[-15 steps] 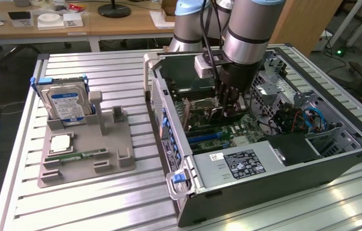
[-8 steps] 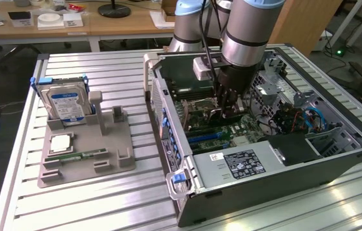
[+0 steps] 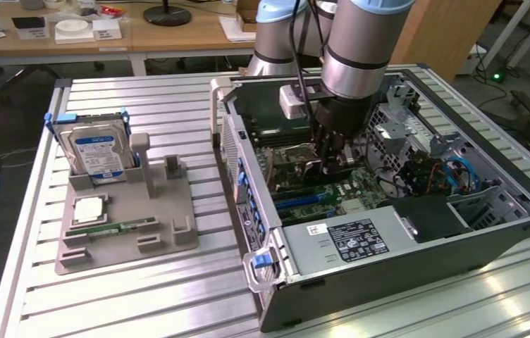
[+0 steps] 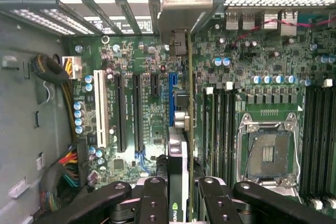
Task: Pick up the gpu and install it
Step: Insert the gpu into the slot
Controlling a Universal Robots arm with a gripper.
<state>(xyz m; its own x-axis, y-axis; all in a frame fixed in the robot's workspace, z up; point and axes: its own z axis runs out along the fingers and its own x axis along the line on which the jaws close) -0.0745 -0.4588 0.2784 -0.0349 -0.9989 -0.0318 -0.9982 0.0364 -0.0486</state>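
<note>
Nearest in the exterior view, the open computer case is lying on its side along the exterior view's right edge of the slatted aluminium table. Its labelled power supply is sitting at the near end. Toward the table's left edge in that view, a grey fixture tray is resting flat. It is carrying a memory stick and a processor chip, and a blue-labelled hard drive is standing upright at its far end.

Farther in, I am watching the arm reaching down into the case, with the gripper hanging low over the motherboard. In the wrist view the gripper is standing partly closed, its black fingers pressing on either side of the gpu. The card is showing edge-on, running along the blue expansion slot toward the rear slot openings of the case. The white slot is lying well apart on one side and the empty processor socket on the other. I cannot tell whether the card's connector is sitting in the slot or just above it.

Beyond the table's far edge, wooden desks are standing with a black round lamp base on top.
</note>
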